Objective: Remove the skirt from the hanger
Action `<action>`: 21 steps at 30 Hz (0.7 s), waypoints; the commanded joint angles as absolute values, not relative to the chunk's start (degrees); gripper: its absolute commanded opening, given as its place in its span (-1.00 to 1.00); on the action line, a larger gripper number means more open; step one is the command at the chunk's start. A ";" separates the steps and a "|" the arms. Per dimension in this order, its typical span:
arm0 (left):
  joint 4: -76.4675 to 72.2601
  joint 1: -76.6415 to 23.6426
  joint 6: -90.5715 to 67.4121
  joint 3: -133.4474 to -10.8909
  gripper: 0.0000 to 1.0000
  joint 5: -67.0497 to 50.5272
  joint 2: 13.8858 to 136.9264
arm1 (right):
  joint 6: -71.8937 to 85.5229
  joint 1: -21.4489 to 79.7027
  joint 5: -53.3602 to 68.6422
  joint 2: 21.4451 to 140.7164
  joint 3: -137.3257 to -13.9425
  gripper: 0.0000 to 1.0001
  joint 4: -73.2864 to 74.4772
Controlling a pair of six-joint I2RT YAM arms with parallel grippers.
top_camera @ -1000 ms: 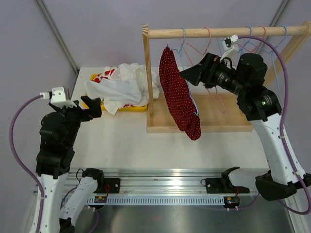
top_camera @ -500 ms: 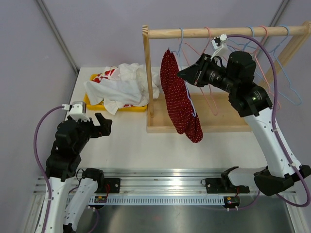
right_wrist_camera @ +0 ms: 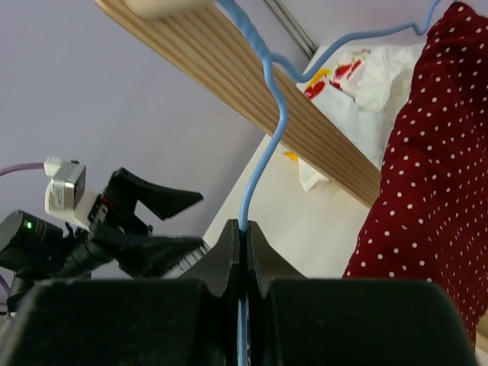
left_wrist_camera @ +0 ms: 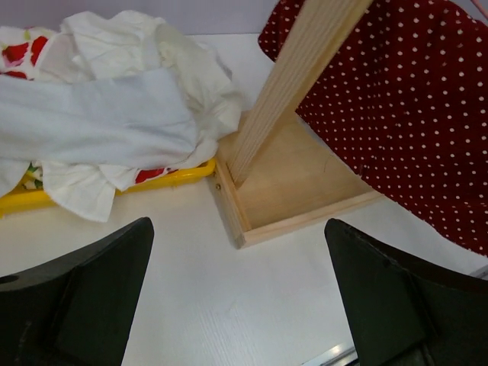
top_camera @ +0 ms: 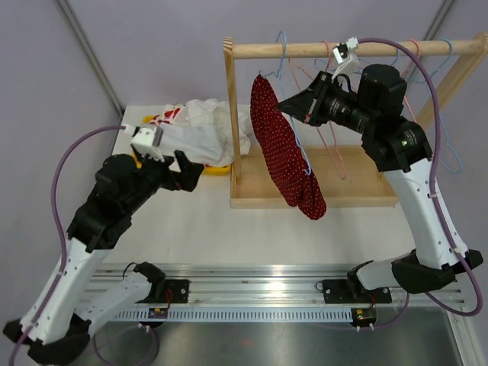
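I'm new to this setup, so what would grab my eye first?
A red polka-dot skirt hangs from a blue hanger on the wooden rail. The right arm's fingers are pinched shut on that hanger's wire. Left of the rail, white clothes heap over a yellow tray.

Two robot arms, left arm (top_camera: 114, 202) and right arm (top_camera: 415, 198), share one build — white links, bulky black joints. A purple cable (top_camera: 84, 141) loops to a small white camera box (top_camera: 145, 139) at each wrist. The left gripper (left_wrist_camera: 238, 229) has matte black, wedge-shaped fingers (left_wrist_camera: 84, 297).
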State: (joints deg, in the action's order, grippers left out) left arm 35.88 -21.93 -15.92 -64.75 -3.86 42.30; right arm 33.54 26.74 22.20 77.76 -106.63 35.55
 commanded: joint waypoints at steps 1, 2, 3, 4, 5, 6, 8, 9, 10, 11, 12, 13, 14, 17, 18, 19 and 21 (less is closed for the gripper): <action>31.82 -39.51 -12.67 -73.11 0.98 13.72 52.25 | 33.31 27.25 23.55 79.36 -118.46 -1.00 35.15; 31.12 -43.29 -11.26 -74.69 0.98 16.67 54.21 | 33.48 27.25 23.73 79.71 -121.17 -1.00 36.37; 30.85 -48.90 -10.82 -76.27 0.98 18.61 56.06 | 34.01 27.33 23.73 79.54 -121.81 -1.00 36.65; 30.24 -50.96 -10.64 -77.77 0.98 20.20 57.99 | 34.36 27.25 23.64 79.19 -121.90 -1.00 36.82; 27.80 -52.63 -10.55 -79.35 0.98 19.87 60.44 | 34.71 27.25 23.64 78.49 -120.86 -1.00 36.30; 26.21 -54.13 -10.72 -79.71 0.98 19.43 61.51 | 35.33 27.33 23.47 76.83 -119.72 -1.00 36.04; 20.43 -58.52 -10.90 -79.28 0.98 18.72 63.62 | 36.03 27.25 23.12 74.45 -115.52 -1.00 34.73; 18.82 -61.06 -10.90 -79.02 0.98 18.37 64.24 | 36.64 27.25 23.12 72.01 -113.92 -1.00 33.93; 17.24 -62.39 -10.90 -78.93 0.97 18.20 64.86 | 36.91 27.25 23.12 70.76 -112.17 -1.00 33.32; 14.44 -63.62 -10.90 -78.75 0.98 17.93 65.65 | 37.26 27.25 22.68 69.53 -109.36 -1.00 32.44; 13.20 -66.07 -10.72 -78.75 0.98 17.41 67.13 | 37.70 27.25 22.50 67.43 -108.21 -1.00 32.08; 12.14 -67.31 -10.03 -78.66 0.98 17.23 68.11 | 37.79 27.33 22.50 66.63 -107.24 -1.00 31.91; 9.95 -68.37 -9.76 -78.75 0.98 16.62 69.07 | 37.97 27.25 22.06 65.75 -105.92 -1.00 31.82; 8.62 -71.19 -9.49 -80.15 0.97 15.73 73.82 | 37.97 27.33 21.36 63.55 -105.21 -1.00 31.99; 8.35 -71.97 -9.49 -81.03 0.93 14.95 76.26 | 38.32 27.25 21.10 62.76 -105.12 -1.00 32.08; 8.09 -72.33 -9.67 -81.30 0.85 14.77 77.07 | 38.32 27.25 21.01 62.41 -104.94 -1.00 32.17; 7.21 -72.95 -10.02 -81.91 0.63 13.98 78.66 | 38.58 27.25 20.57 61.18 -104.42 -1.00 31.73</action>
